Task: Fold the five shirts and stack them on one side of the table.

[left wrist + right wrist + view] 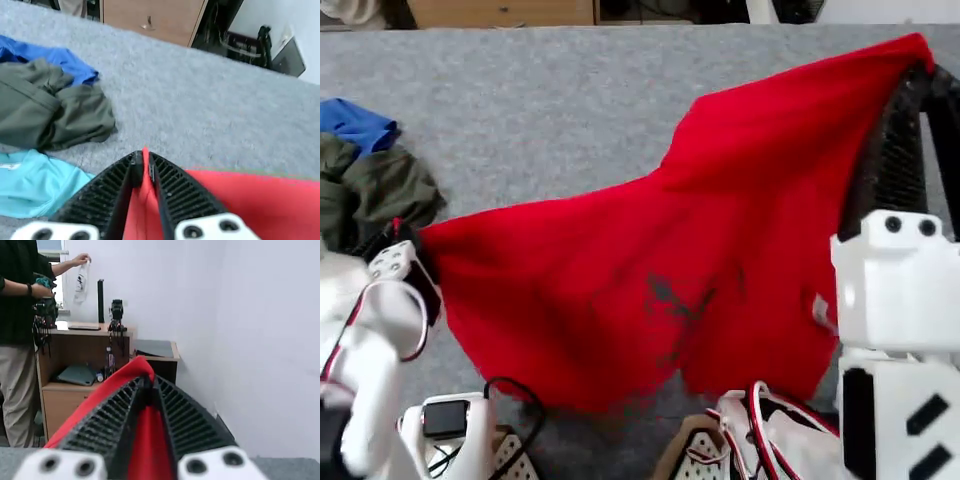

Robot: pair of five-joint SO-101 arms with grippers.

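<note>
An office corner turned robotics lab, by the look of it: a grey felt-covered table [570,100] with two white robot arms [900,300] and their loose wiring [757,405] at the near edge, bare white walls [260,340], a plain wooden desk [62,407] holding small gear [116,310] on stands, a wooden cabinet [130,15] beyond

In the high view the red shirt [720,220] has its edge at 4 o'clock hidden behind the white body of the right arm [895,290]. Its dark print [670,295] near centre is too blurred to make out, and it covers the table [570,100] beneath. At 9 o'clock the blue shirt [355,122] and the olive shirt [380,185] are cut off by the picture's edge. The turquoise shirt [35,182] runs off the left wrist view's edge, and the pinched red cloth is visible between the closed fingers of the left gripper [142,156] and of the right gripper [147,382].
</note>
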